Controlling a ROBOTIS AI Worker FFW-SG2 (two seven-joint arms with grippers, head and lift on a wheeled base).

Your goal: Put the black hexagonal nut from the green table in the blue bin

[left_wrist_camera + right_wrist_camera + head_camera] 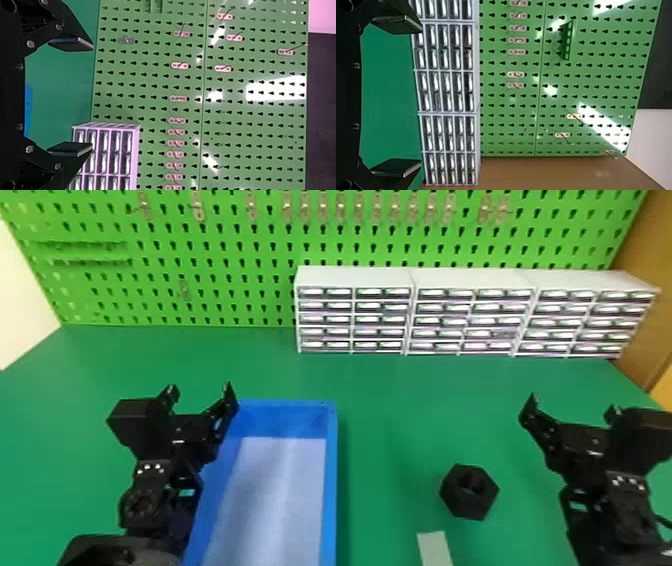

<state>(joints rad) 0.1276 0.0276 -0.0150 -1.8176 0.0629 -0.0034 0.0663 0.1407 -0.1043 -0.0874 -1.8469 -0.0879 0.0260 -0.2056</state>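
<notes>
Our black hexagonal nut (pixel 462 505) sits on the green desk (pixel 390 390), its hole facing up, between the blue bin (pixel 331 490) and our right arm, just beyond a pale strip (pixel 435 547). The right gripper (pixel 572 406) is empty, its two fingers spread wide, and it is the nearer one, so we judge the step in hand to be bringing it to the nut. Its fingers point towards the drawer cabinets (pixel 449 91) and the pegboard (pixel 589 79), so we should tip the wrist downward and come in from above, keeping the fingers apart until they straddle the nut. We would do well to turn the fingers so they meet two opposite flat sides; closing on corners could make it twist or squirt away. We ought to go low enough for a deep hold without pressing the tips into the desk, then squeeze firmly, since the nut looks rigid. Before crossing leftward, we should lift it well over the bin's near wall. The left gripper (pixel 201 392), likewise unclosed and holding nothing, is by the bin's far-left side; we can leave it there, minding that the arms don't meet.
</notes>
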